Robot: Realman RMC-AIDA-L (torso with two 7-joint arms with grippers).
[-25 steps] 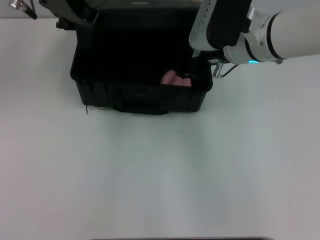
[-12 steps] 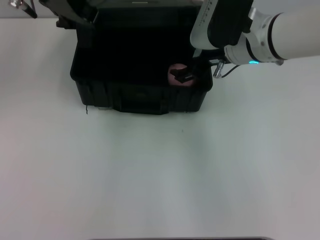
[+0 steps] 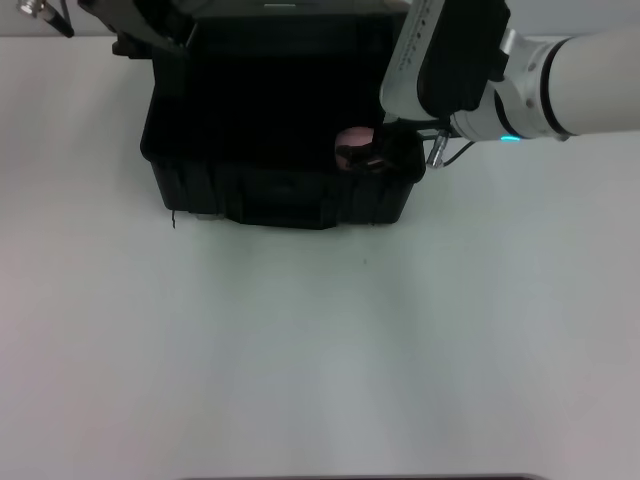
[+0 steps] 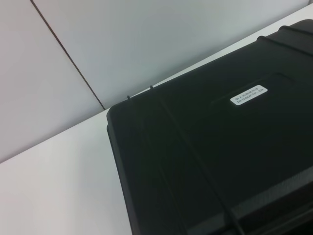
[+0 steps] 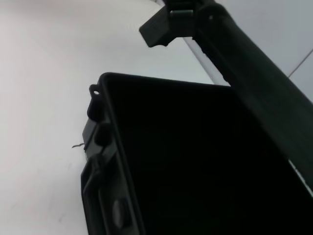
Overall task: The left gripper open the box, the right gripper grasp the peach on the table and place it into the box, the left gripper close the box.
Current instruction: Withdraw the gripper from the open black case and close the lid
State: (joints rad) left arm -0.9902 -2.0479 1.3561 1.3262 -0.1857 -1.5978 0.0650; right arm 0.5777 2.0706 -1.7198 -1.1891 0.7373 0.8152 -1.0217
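Note:
The black box (image 3: 280,195) stands open at the far middle of the table, its lid (image 3: 290,8) raised at the back. The pink peach (image 3: 351,139) is inside the box near its right end. My right gripper (image 3: 368,154) reaches down into that end and has let go of the peach, its dark fingers crossing the fruit. My left gripper (image 3: 142,30) is at the box's far left corner, beside the raised lid. The left wrist view shows the lid (image 4: 220,156) and its white label (image 4: 249,95). The right wrist view looks into the dark box (image 5: 195,166).
The white table (image 3: 320,350) stretches wide in front of the box and to both sides. A latch (image 5: 98,166) sticks out from the box's side wall. The right arm (image 3: 560,80) hangs over the table to the right of the box.
The right gripper has shifted a little toward the front and right, while the peach has stayed nearly in place. The left arm and the lid have stayed still.

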